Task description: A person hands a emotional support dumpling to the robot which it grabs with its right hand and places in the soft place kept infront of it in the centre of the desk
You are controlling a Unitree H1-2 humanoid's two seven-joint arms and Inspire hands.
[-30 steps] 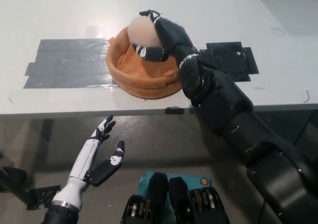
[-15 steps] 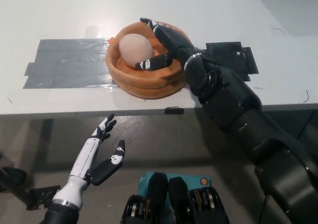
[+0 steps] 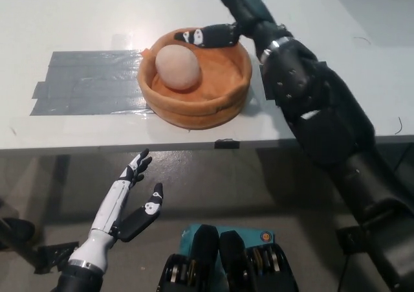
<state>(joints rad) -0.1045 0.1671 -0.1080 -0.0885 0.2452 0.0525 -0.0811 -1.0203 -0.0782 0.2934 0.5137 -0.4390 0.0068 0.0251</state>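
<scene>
The pale pink dumpling point(image 3: 177, 67) lies inside the orange soft basket point(image 3: 226, 91) at the middle of the white desk point(image 3: 77, 20). My black right hand point(image 3: 233, 13) is above the basket's far right rim, open, fingers spread, holding nothing. One finger reaches left over the rim, just behind the dumpling and apart from it. My white left hand point(image 3: 132, 201) rests open below the desk's front edge at the lower left.
A grey tape patch point(image 3: 87, 81) covers the desk left of the basket. Black tape pieces point(image 3: 317, 75) lie to its right, partly hidden by my right arm. The desk's front edge point(image 3: 129, 143) runs across the middle of the picture.
My right hand let go of the dumpling, which now sits in the basket. The hand has lifted and drawn back to the far right rim. The left hand has not moved.
</scene>
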